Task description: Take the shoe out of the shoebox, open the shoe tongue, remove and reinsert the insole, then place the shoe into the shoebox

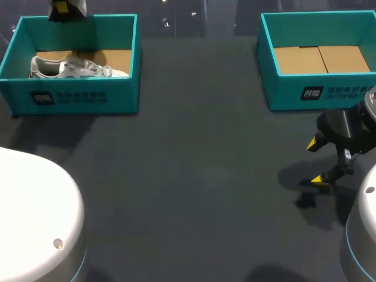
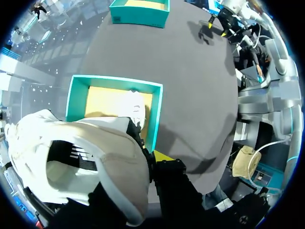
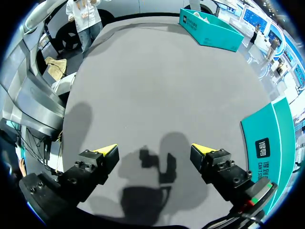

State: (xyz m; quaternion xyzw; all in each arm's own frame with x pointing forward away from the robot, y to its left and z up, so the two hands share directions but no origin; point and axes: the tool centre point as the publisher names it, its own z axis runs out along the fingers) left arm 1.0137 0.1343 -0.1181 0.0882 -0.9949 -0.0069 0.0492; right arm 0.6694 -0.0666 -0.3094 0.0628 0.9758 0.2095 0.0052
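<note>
Shoe [image 1: 70, 69] position: in the left tool, above the shoebox [image 1: 76, 97] at 10 o'clock on the counter [image 1: 200, 176]. Extraction appears to be the step in hand, with tongue, insole and return all outstanding. Left tool [image 1: 64, 9] shows above the box's far wall; it is clamped on the shoe. Only the left wrist view shows the shoe close up against that tool. Right tool [image 1: 317, 161], fingers apart and empty, hangs at 4 o'clock, below the second shoebox [image 1: 282, 94].
</note>
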